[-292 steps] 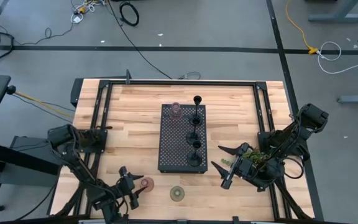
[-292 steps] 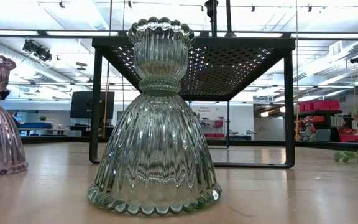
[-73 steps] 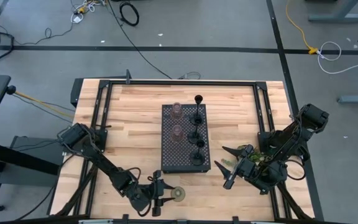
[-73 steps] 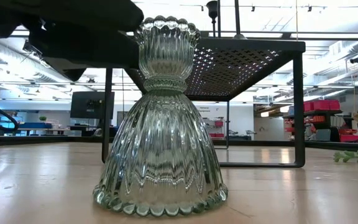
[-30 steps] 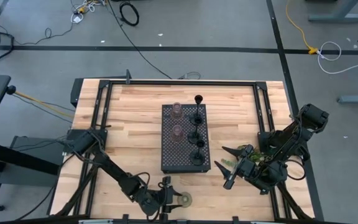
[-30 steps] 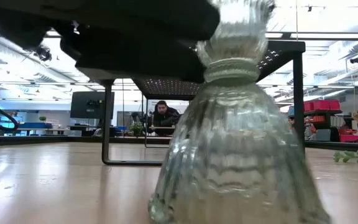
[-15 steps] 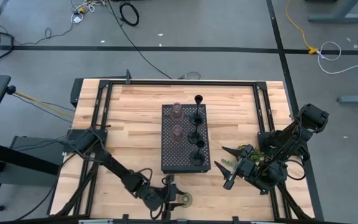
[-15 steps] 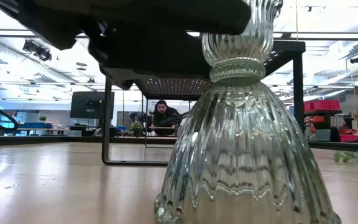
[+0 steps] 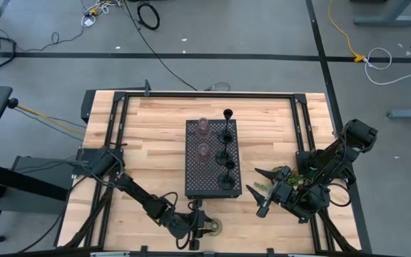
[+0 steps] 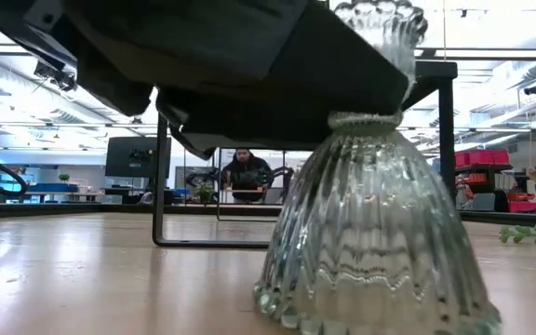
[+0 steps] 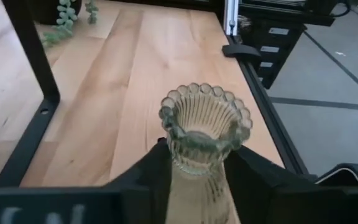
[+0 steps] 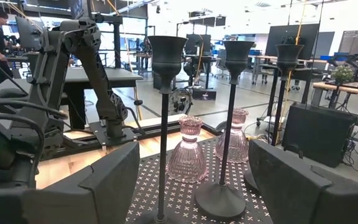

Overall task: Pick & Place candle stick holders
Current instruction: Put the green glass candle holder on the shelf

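Wooden table, near perforated tray: left gripper narrowing around green glass holder neck; close squarely, lift vertically.

A grey floor surrounds the pale wooden desk, crossed by dark seams. At eleven o'clock from the desk, black cables coil on it; at one o'clock lies a yellow cable. Level across the desk, a bright workshop opens under white ceiling lights, with a dark monitor at nine o'clock and a seated person behind.
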`<state>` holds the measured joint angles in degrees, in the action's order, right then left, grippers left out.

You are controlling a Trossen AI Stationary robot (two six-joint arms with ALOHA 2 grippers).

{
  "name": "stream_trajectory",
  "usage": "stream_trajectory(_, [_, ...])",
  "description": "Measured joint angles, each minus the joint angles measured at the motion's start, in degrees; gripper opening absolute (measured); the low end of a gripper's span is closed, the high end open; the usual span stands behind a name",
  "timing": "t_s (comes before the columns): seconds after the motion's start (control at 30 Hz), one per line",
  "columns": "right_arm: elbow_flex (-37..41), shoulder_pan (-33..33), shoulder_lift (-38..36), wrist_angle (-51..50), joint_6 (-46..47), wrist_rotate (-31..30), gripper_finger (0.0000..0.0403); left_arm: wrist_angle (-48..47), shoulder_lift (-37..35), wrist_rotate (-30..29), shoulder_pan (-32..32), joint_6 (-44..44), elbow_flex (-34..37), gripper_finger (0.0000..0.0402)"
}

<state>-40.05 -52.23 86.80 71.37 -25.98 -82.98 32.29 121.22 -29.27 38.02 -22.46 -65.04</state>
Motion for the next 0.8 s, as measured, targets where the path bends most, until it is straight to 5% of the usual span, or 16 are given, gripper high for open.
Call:
stream_trajectory(0.1, [0.0, 0.0, 0.0, 0.0, 0.0, 0.0, 0.0299, 1.1, 0.1, 2.2, 0.0, 0.5, 0.0, 0.0090])
stream_trajectory(0.8, [0.0, 0.0, 0.0, 0.0, 0.0, -0.6, 0.0299, 0.3, -3.0, 1.0, 3.2, 6.2, -3.8, 0.0090])
